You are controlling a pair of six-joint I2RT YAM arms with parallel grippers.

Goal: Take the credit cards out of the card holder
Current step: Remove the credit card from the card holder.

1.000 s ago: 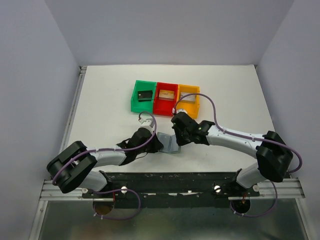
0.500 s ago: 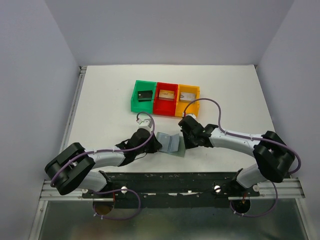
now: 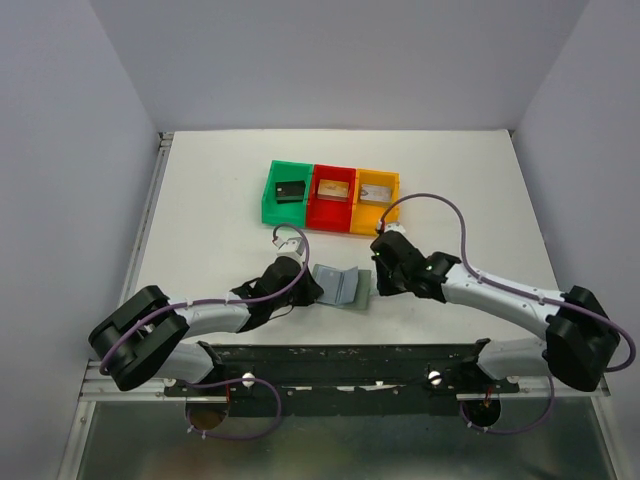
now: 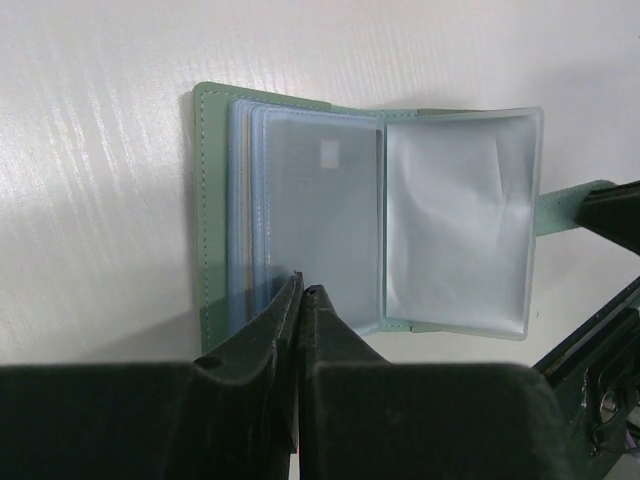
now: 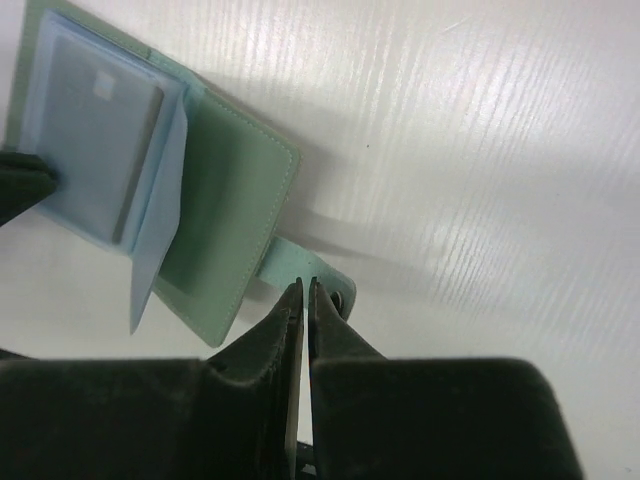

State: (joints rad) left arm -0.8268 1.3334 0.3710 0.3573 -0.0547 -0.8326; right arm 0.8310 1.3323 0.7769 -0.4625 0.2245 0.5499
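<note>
The right gripper [image 5: 303, 288], shut and empty, is moving rightward above the strap [image 5: 298, 262] of the open card holder [image 4: 210, 200]. The left gripper [image 4: 301, 292] is pinching its sleeves [image 4: 455, 220], exposing a credit card [image 4: 320, 230].

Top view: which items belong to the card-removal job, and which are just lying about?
In the job:
- card holder, open, pinched by left tool
- grey card in its sleeve
- black card
- tan card

Lying about:
- green bin, holding the black card
- red bin, holding the tan card
- yellow bin
</note>
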